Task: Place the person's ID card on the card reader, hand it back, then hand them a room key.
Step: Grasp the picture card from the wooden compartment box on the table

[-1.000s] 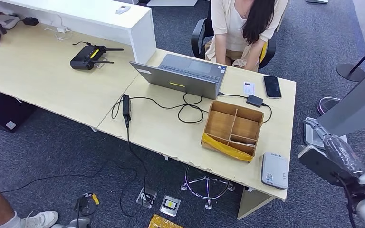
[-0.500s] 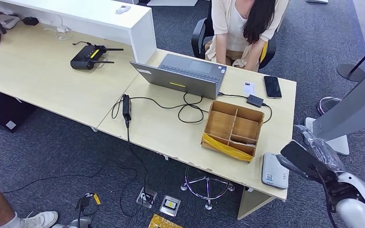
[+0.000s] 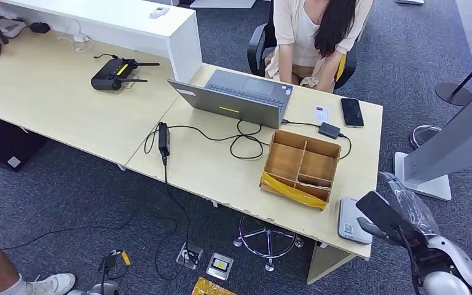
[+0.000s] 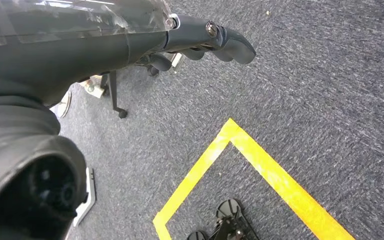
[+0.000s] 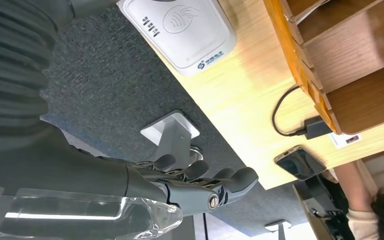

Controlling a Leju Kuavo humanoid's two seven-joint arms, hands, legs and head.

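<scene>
Pale wooden straight desk (image 3: pixel 86 104) across the head view, person in cream top (image 3: pixel 310 37) seated at the far side behind an open grey laptop (image 3: pixel 236 98). Right hand (image 3: pixel 384 218), dark, plastic-wrapped at the wrist, raised off the desk's near right corner, fingers extended and close together, holding nothing (image 5: pixel 200 182). Left hand (image 4: pixel 200 42) hanging over grey carpet with yellow floor tape (image 4: pixel 260 170), fingers lightly curled, empty.

Open carpet right of the desk edge; grey stand base (image 3: pixel 424 178) just beyond the hand.

Wooden divided tray with yellow tape on its front (image 3: pixel 300 167) mid-desk. White flat card reader (image 3: pixel 351 221) at the near corner, just beside the right hand, partly overlapped by it. Black phone (image 3: pixel 351 112) and small white ID card (image 3: pixel 321 114) side by side at the far edge, near the person. Black cables (image 3: pixel 246 138) between laptop and tray.
</scene>
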